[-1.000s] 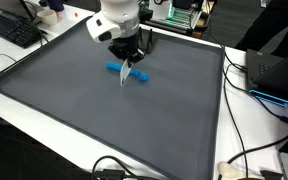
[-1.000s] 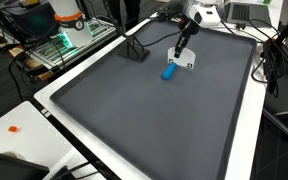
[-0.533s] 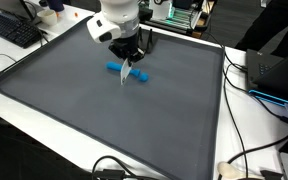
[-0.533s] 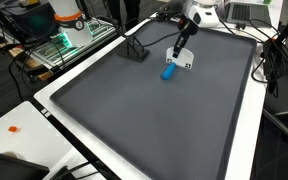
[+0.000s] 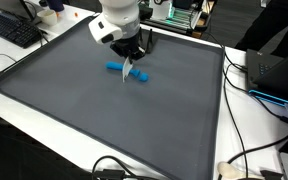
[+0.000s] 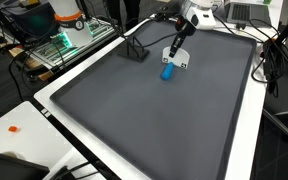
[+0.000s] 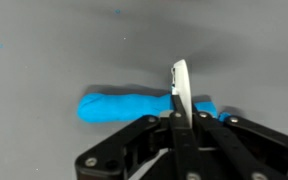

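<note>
A blue elongated object [image 7: 119, 106] lies flat on the dark grey mat [image 5: 104, 115]; both exterior views show it [image 5: 113, 68] [image 6: 167, 72]. My gripper [image 7: 179, 120] points down right over it, shut on a thin white flat piece [image 7: 179, 85] [image 5: 126, 73] that I see edge-on in the wrist view. The piece hangs below the fingers [image 6: 174, 57], with its lower edge at or just above the blue object; contact cannot be told. The right part of the blue object is hidden behind the piece and the fingers in the wrist view.
A black stand [image 6: 136, 52] sits on the mat near the gripper. A keyboard [image 5: 14, 32], a laptop [image 5: 276, 72], cables [image 5: 246, 150] and lit electronics [image 6: 69, 42] ring the mat on the white table [image 5: 254, 130]. A small orange item [image 6: 14, 128] lies on the table.
The gripper with the white piece has shifted slightly across the blue object. The blue object has stayed in place, and the jaws have stayed shut.
</note>
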Tool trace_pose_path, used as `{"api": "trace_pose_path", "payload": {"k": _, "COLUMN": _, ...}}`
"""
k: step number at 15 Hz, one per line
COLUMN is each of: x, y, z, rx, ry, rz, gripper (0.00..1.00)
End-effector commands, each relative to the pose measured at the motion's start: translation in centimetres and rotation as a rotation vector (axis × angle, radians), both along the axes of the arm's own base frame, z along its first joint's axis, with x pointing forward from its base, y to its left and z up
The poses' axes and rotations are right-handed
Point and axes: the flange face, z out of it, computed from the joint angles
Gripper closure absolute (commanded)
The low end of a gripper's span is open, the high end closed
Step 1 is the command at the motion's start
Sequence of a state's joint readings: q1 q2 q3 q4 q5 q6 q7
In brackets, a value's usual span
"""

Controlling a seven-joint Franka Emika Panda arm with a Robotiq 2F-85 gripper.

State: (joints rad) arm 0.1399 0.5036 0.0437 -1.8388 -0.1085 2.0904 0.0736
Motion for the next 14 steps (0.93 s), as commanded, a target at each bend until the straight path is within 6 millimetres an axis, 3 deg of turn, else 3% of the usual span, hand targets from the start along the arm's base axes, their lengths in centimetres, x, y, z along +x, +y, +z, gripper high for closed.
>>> {"api": "trace_pose_path", "payload": {"k": 1, "x": -0.8, "y": -0.6, "z": -0.9, "rx": -0.007, "ry": 0.044, "rz": 0.018, "gripper": 0.99}}
{"api": "trace_pose_path", "payload": {"k": 14, "x": -0.8, "y": -0.8, "z": 1.8, "rx": 0.016, "ry": 0.016, "rz": 0.041, "gripper": 0.99}}
